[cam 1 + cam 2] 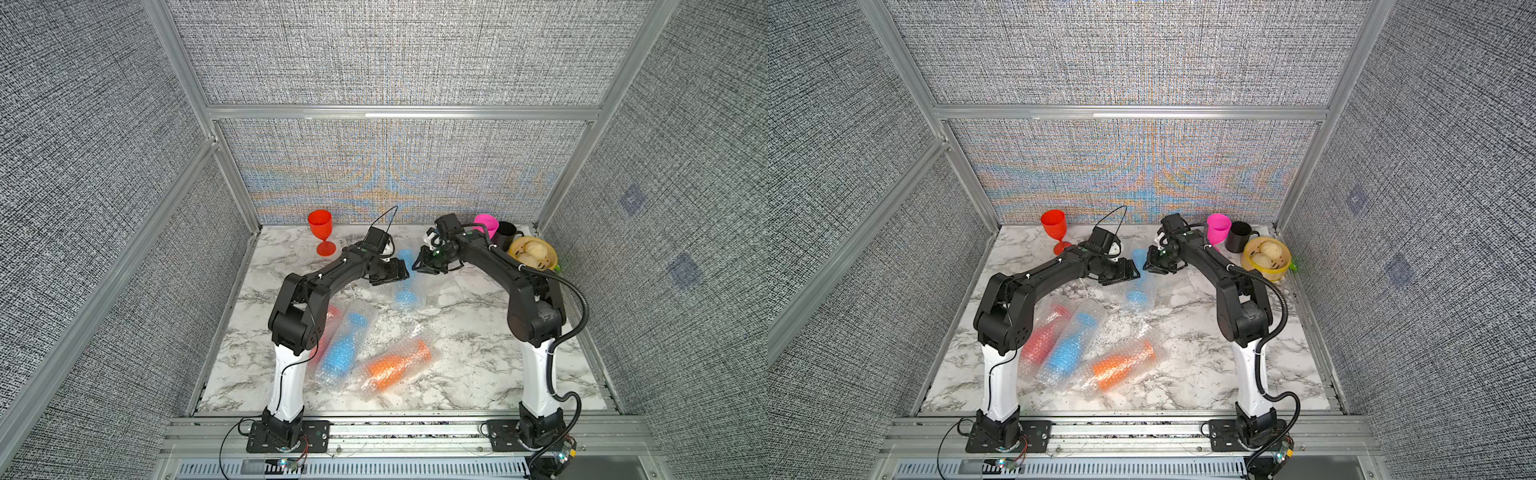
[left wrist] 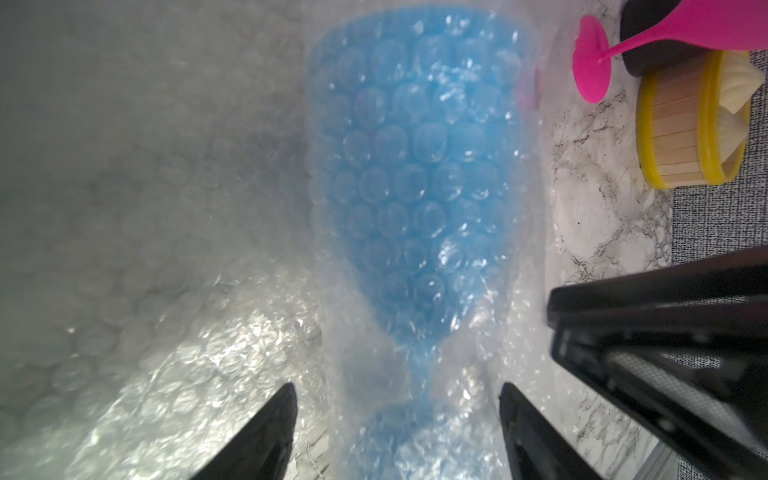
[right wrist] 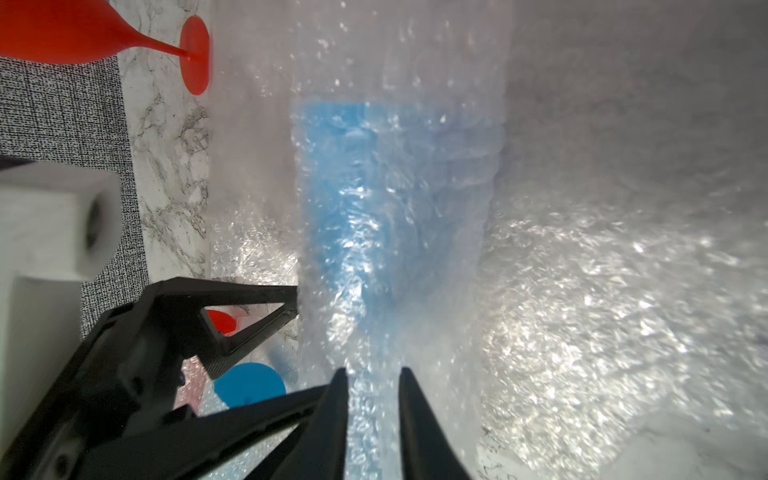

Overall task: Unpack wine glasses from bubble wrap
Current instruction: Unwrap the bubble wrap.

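Grey woven fabric panels (image 1: 390, 54) closed cell on far, left and right sides. Aluminium frame (image 1: 399, 112) edged them. Moiré shimmer ran across lower far panel (image 1: 386, 174). White marble-patterned tabletop (image 1: 469, 357) lay below. Slotted aluminium rail (image 1: 415, 430) lined near edge. Light was bright, even.

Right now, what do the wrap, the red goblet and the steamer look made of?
Bubble wrap: thin clear plastic film, glossy; air cells and sparkly glare show. Red goblet: smooth, likely moulded plastic; even colour, soft sheen. Steamer: wall of pale upright slats, probably bamboo, matte; the yellow rims look like plastic, but that is uncertain.
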`<state>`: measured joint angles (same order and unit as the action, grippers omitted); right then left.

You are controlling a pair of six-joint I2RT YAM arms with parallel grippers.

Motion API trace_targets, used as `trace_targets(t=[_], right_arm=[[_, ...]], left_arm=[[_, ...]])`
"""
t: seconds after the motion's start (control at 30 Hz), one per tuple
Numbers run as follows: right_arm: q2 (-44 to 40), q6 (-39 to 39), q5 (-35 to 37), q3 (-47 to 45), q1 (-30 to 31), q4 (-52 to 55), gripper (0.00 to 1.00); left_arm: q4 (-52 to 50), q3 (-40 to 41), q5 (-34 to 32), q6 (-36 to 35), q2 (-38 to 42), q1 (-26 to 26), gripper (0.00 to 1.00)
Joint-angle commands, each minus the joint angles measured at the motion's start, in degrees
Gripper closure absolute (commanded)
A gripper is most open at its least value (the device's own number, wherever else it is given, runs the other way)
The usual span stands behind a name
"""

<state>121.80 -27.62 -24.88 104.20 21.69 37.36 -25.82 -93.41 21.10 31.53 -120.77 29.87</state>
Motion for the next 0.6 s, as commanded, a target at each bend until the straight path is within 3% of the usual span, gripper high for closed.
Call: trace_targets(t=[0.0, 0.13, 0.23, 0.33, 0.57], right_arm=[[-1.58, 3.07, 2.55, 0.61, 0.01, 2.27, 0.56], [-0.97, 6.79, 5.71, 2.63, 0.31, 5.94, 0.35], [1.65, 9.92, 8.28, 6.57, 1.11, 10.46, 0.27], [4.05, 11.72, 10.29, 9.65, 1.84, 13.36, 0.27], [7.54, 12.87, 12.30, 13.12, 2.17, 15.90, 0.41]], left_arm=[[-0.80, -0.42, 0.46, -0.73, -0.34, -0.02, 0.24], [-0.75, -0.33, 0.69, -0.59, -0.62, -0.05, 0.25], [-0.63, -0.29, 0.87, -0.59, -0.43, 0.01, 0.25], [-0.54, -0.44, 0.89, -0.36, -0.26, -0.03, 0.25], [-0.15, -0.46, 1.70, 0.11, -0.61, -0.05, 0.25]])
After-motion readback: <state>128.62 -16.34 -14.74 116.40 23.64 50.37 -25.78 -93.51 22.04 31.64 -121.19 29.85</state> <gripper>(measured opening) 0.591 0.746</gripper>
